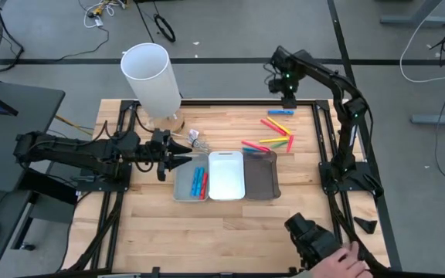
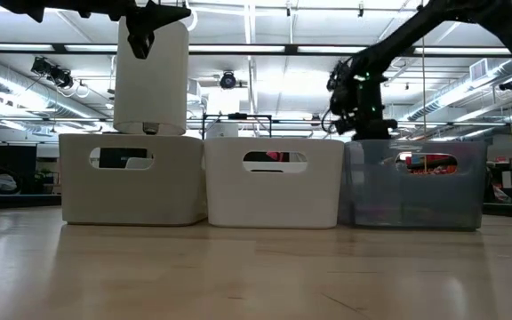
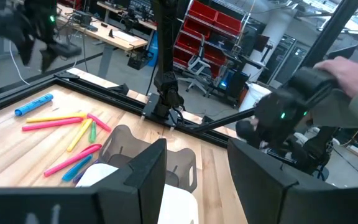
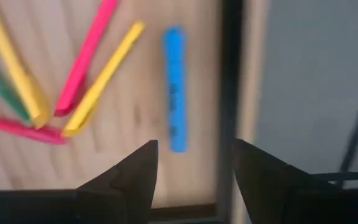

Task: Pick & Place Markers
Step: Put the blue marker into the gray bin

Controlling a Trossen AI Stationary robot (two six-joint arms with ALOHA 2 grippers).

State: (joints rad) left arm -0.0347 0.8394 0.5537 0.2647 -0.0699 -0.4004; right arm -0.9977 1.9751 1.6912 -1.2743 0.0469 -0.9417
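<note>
Markers partly sorted, several left on the counter.
Some markers (image 1: 198, 183) in grey tray (image 1: 191, 184); loose markers (image 1: 273, 141) beside dark tray (image 1: 262, 176); right gripper (image 1: 288, 100) above blue marker (image 1: 280, 113), fingers spread; left gripper (image 1: 178, 155) by grey tray, fingers also spread.

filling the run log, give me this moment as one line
left gripper: open, empty, by light grey tray | right gripper: open, empty, above blue plastic marker | loose markers: on table

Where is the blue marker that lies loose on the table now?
In the high view the blue marker lies near the table's far right edge, beside the pink and yellow markers, under the right hand.
</note>
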